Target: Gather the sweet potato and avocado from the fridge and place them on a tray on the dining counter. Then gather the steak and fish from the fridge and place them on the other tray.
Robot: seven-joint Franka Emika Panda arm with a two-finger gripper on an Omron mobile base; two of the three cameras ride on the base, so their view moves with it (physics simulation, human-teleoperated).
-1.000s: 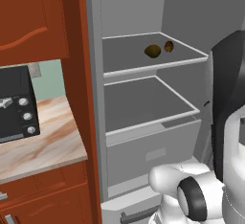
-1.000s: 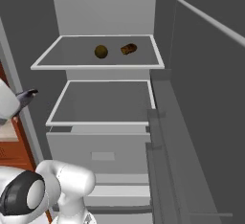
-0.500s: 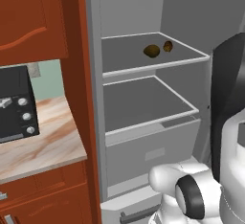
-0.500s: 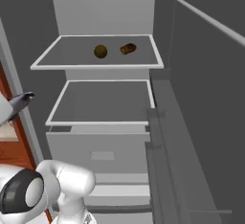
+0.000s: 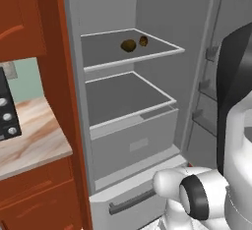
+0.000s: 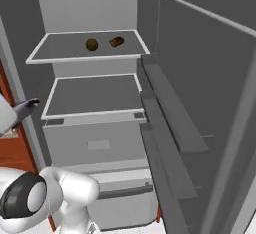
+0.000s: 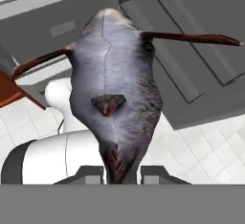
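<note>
- Gripper is clamped on the tail end of the grey fish, which hangs over white floor tiles.
- Fridge stands open, with pale shelves and a drawer below.
- On the top shelf lie the sweet potato and, just beside it, the rounder avocado.
- Red-brown cabinets and a marbled wall counter flank the fridge's left side.

Grey fish, apparently clamped tail-first.
</note>
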